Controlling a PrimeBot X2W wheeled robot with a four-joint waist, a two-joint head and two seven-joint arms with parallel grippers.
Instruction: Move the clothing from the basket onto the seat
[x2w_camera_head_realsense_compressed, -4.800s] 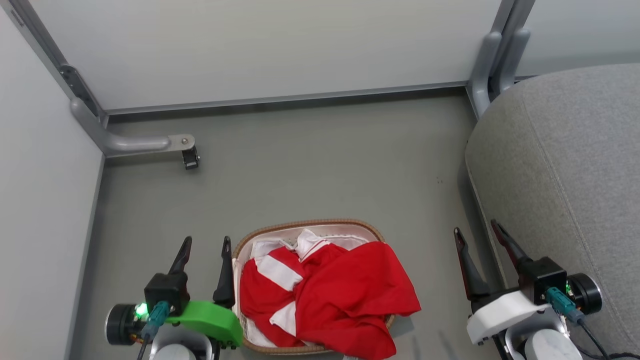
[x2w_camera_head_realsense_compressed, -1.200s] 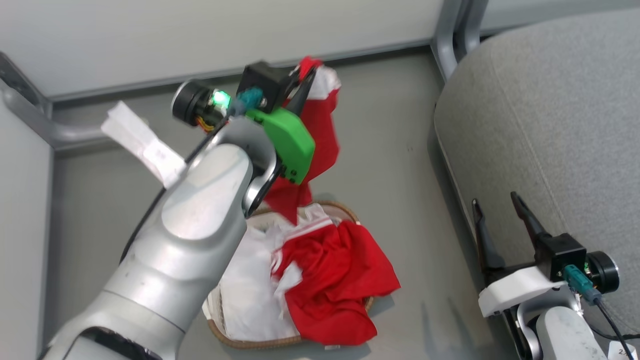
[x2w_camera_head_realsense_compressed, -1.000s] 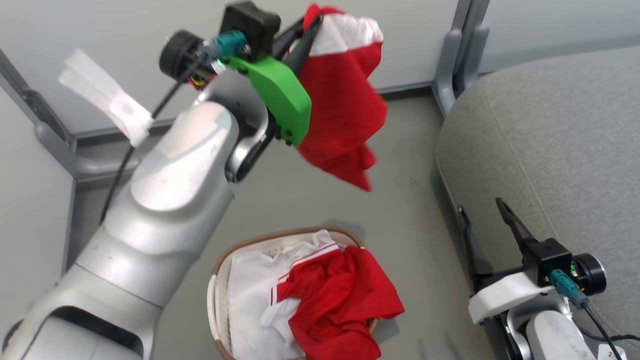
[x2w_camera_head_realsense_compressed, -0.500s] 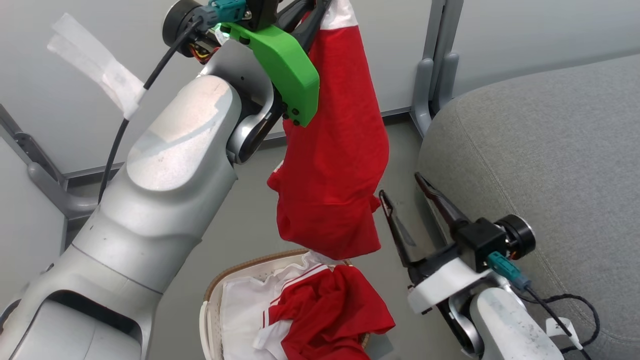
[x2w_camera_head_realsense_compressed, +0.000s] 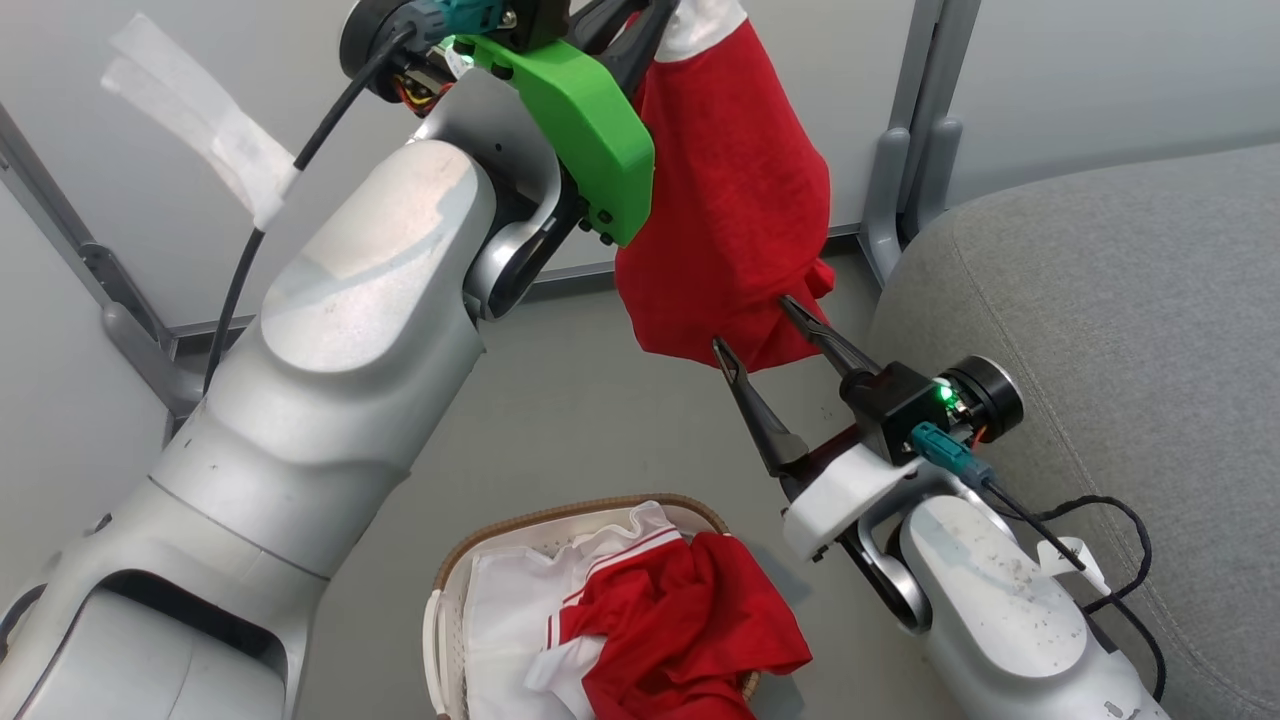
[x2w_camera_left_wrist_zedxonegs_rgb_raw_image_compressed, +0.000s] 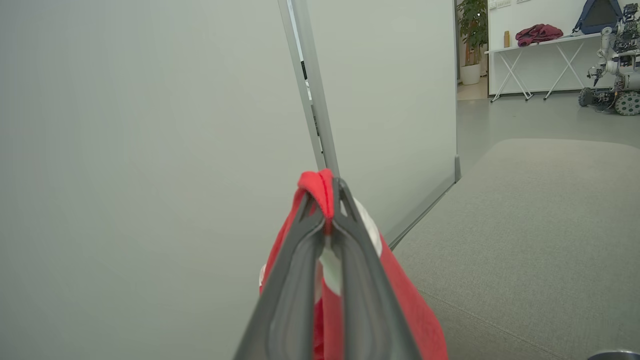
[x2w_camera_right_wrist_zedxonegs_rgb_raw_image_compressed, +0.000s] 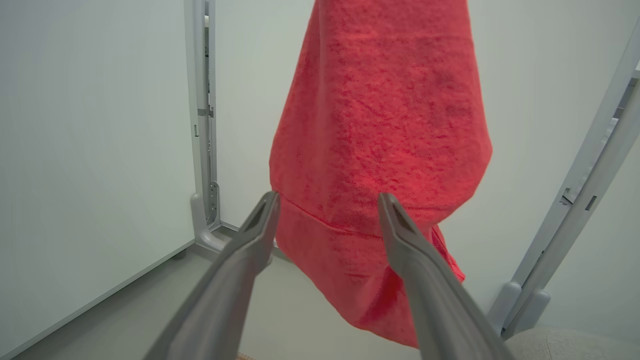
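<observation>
The grey seat (x2w_camera_head_realsense_compressed: 1120, 300) spreads to the right of both grippers. The left arm's pale forearm (x2w_camera_head_realsense_compressed: 360, 300) hides much of the floor (x2w_camera_head_realsense_compressed: 600, 430). The left gripper (x2w_camera_left_wrist_zedxonegs_rgb_raw_image_compressed: 326, 197) is clamped on a fold of a red garment (x2w_camera_head_realsense_compressed: 740, 200), which hangs beside a partition post (x2w_camera_head_realsense_compressed: 920, 130). The right gripper (x2w_camera_head_realsense_compressed: 752, 325), jaws wide, meets the garment's hem; whether fabric lies between its fingers is unclear. Below it the basket (x2w_camera_head_realsense_compressed: 480, 535), cut off at the head view's edge, holds more red clothing (x2w_camera_head_realsense_compressed: 690, 630).

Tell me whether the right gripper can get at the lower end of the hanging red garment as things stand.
Probably yes. The right gripper is open, with its fingertips right at the lower hem of the hanging garment, which the left gripper holds pinched from above. Nothing stands between them.
</observation>
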